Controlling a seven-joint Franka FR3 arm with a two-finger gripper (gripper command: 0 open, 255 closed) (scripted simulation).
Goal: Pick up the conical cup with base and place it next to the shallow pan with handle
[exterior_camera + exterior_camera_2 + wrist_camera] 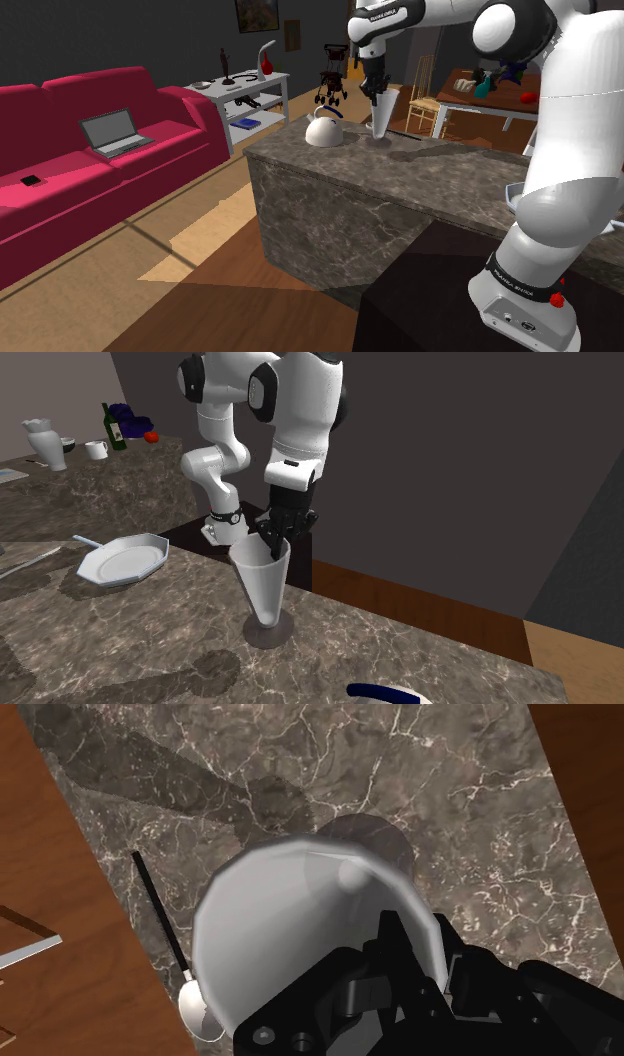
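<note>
A pale grey conical cup (263, 584) stands upright on its round dark base (268, 633) on the marble counter (150, 652); the base looks to be touching the surface. My black gripper (279, 536) comes down from above and is shut on the cup's rim, one finger inside and one outside. From the wrist I look into the cup (300, 934), with the gripper (425, 946) clasping the rim. In the shoulder view the gripper (374, 92) holds the cup (380, 120) near the counter's far edge. The shallow white pan with handle (120, 560) lies towards the second exterior view's left, apart from the cup.
A white teapot (323, 130) sits beside the cup on the shoulder view's left. A spoon (170, 949) lies near the counter's edge. A vase (45, 442), mug (96, 449) and bottle (108, 427) stand far off. Red sofa (90, 160) beyond the floor.
</note>
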